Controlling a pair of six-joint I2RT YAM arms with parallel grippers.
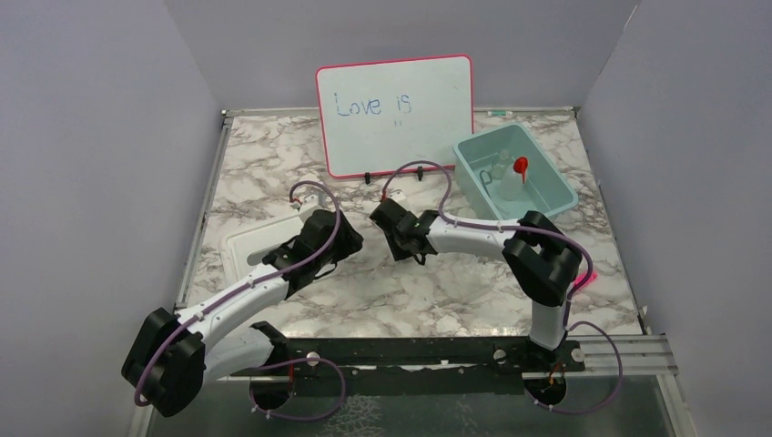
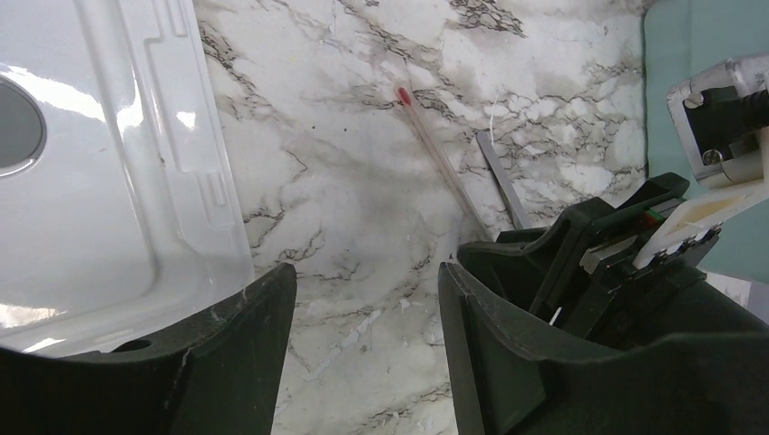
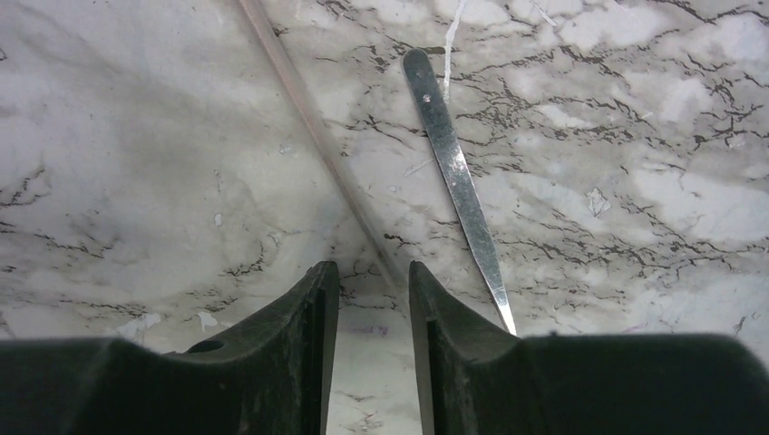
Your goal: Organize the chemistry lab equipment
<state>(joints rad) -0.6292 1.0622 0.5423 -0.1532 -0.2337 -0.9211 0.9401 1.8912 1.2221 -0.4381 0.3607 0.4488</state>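
A thin clear stick with a red tip (image 2: 433, 148) lies on the marble, and metal tweezers (image 2: 504, 178) lie beside it. In the right wrist view the stick (image 3: 313, 127) runs down toward the gap of my right gripper (image 3: 374, 269). That gripper is open, jaws narrowly apart, the stick's end between them. The tweezers (image 3: 458, 177) lie just right of its right finger. My left gripper (image 2: 367, 276) is open above bare marble, a little short of the stick. A clear beaker (image 1: 506, 177) and a red funnel (image 1: 521, 166) sit in the teal bin (image 1: 557, 189).
A white plastic tray (image 1: 250, 244) lies left of the left gripper (image 1: 349, 242). The right gripper (image 1: 390, 221) is close beside it. A pink-framed whiteboard (image 1: 396, 114) stands at the back. A pink marker (image 1: 588, 279) lies by the right arm.
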